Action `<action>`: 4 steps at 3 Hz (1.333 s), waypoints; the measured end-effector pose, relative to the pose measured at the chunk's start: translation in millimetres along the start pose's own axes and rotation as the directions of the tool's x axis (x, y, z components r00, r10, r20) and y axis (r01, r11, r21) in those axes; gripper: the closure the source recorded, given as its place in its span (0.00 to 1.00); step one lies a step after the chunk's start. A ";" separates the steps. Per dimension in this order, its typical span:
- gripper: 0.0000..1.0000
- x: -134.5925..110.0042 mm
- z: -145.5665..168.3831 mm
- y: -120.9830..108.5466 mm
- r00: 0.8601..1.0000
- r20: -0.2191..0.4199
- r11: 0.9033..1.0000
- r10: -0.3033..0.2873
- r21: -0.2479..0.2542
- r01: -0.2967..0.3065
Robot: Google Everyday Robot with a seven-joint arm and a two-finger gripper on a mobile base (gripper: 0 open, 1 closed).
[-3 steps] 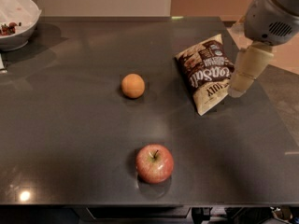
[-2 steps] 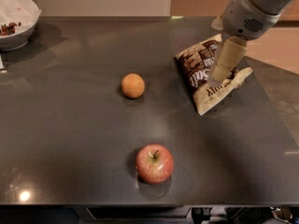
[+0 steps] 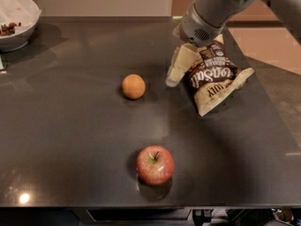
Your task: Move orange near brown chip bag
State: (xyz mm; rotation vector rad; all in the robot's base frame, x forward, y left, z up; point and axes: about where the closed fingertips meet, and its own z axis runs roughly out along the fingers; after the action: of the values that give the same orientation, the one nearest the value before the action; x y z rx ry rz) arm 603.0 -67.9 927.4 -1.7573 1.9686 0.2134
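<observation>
The orange (image 3: 133, 86) is small, round and matte and sits on the dark table (image 3: 70, 126) left of centre. The brown chip bag (image 3: 214, 76) with white lettering and a cream end lies to its right, a short gap away. My gripper (image 3: 176, 72) hangs from the arm at the upper right, above the table between the orange and the bag, over the bag's left edge. It holds nothing.
A red-yellow apple (image 3: 155, 165) with a stem stands near the table's front edge. A white bowl (image 3: 16, 20) with some dark bits in it stands at the far left back corner. The table's right edge runs just past the bag.
The arm has swung left across the chip bag, from its right side to its left edge, closer to the orange. The orange, apple and bag have not moved.
</observation>
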 end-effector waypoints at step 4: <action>0.00 -63.7 103.8 28.3 0.991 0.055 0.973 -0.121 -0.192 0.129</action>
State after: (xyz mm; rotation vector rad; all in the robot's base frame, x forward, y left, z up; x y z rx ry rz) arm 605.1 37.6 860.5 -1.9751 1.8516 0.4105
